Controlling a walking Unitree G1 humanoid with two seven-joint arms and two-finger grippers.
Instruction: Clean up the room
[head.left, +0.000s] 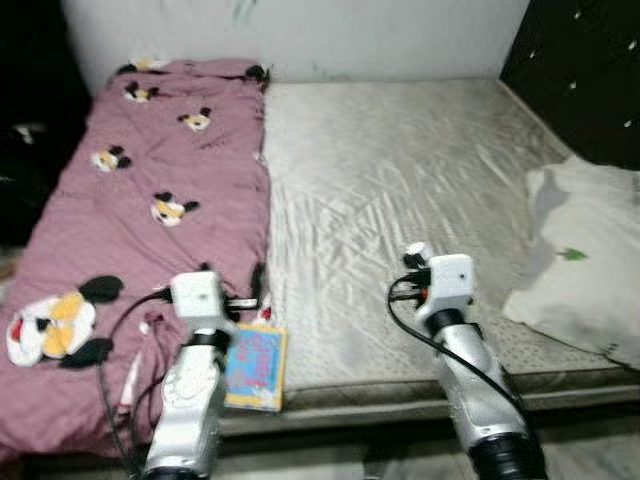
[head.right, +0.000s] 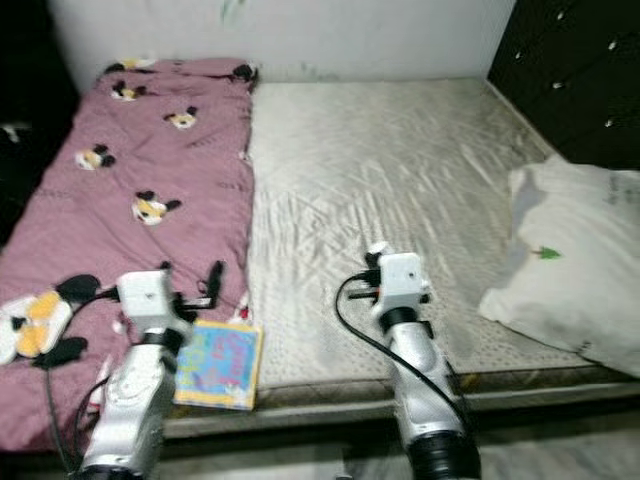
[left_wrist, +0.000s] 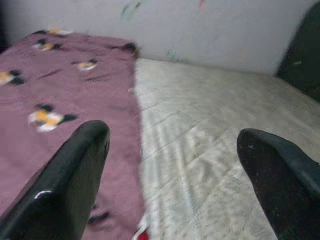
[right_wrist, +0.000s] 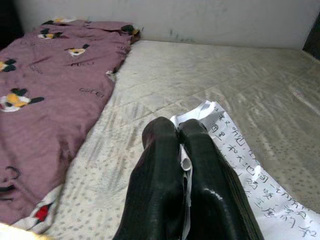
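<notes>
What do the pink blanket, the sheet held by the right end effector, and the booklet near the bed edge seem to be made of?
Blanket: soft matte fabric, wrinkled, with printed cartoon mice. Sheet: thin white paper with handwriting, pinched in the shut right end effector. Booklet: likely glossy paper or card, flat and brightly printed.

Head stereo pair: from where I steer, both eyes look forward and down from above the foot of the bed (head.left: 400, 190), taking in the maroon blanket (head.left: 140, 200) on my left, the pillow (head.left: 590, 260) on my right, both forearms below.
Left wrist camera: low, close over the bed, facing the far wall (left_wrist: 210, 25) between the left claw (left_wrist: 172, 165) fingers.
Right wrist camera: same heading, along the right claw (right_wrist: 182, 135).
Shared by all: blanket edge, bare mattress, wall.
</notes>
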